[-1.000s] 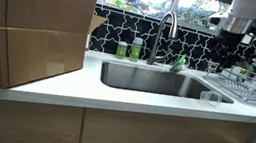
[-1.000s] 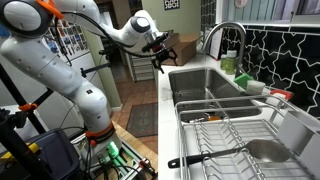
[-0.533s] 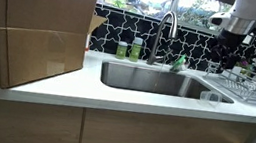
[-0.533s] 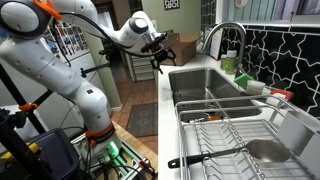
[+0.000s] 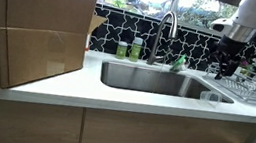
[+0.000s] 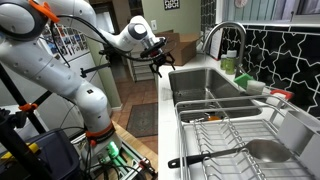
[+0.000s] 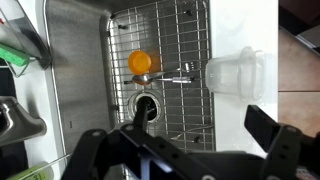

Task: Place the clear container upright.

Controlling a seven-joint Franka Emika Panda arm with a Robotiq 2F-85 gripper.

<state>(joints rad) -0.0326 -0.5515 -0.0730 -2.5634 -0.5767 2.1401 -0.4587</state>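
White surface (image 7: 250, 30): carrying the clear container (image 7: 235, 73), lying just beside the sink (image 7: 70, 90) rim.
Fingers (image 7: 275, 140): hanging spread wide above, gripping nothing.
Wire grid (image 7: 190, 40): lying in the sink, holding an orange object (image 7: 140, 63).

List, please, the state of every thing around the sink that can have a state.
Small clear plastic container: lying on its side on the white counter, not held.
Claw: open, holding nothing.
Curved metal faucet: off, no water running.
Steel sink: no standing water seen, wire grid on the bottom.
Green bottles: upright behind the sink.
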